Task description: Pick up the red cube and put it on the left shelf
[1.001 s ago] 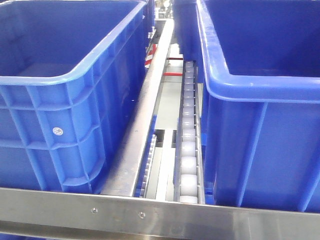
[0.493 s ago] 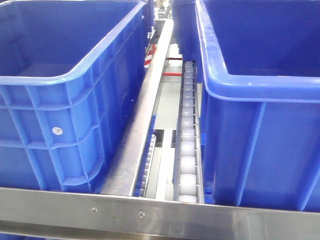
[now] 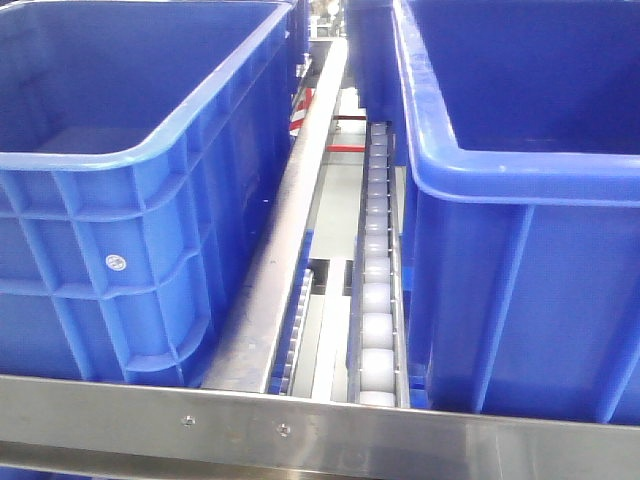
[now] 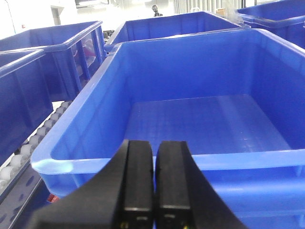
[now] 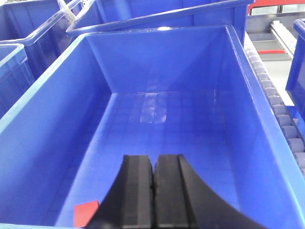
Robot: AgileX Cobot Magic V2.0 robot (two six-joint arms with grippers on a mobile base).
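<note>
The exterior front-facing view barely alters over the last second: the left blue bin and right blue bin flank the roller track just as before, with only a slight wobble of the camera, so I judge the pick not yet begun. The left gripper is clenched and empty over an empty bin, and the right gripper, likewise closed on nothing, hangs above the red cube, which lies on its bin's floor at the near-left corner.
</note>
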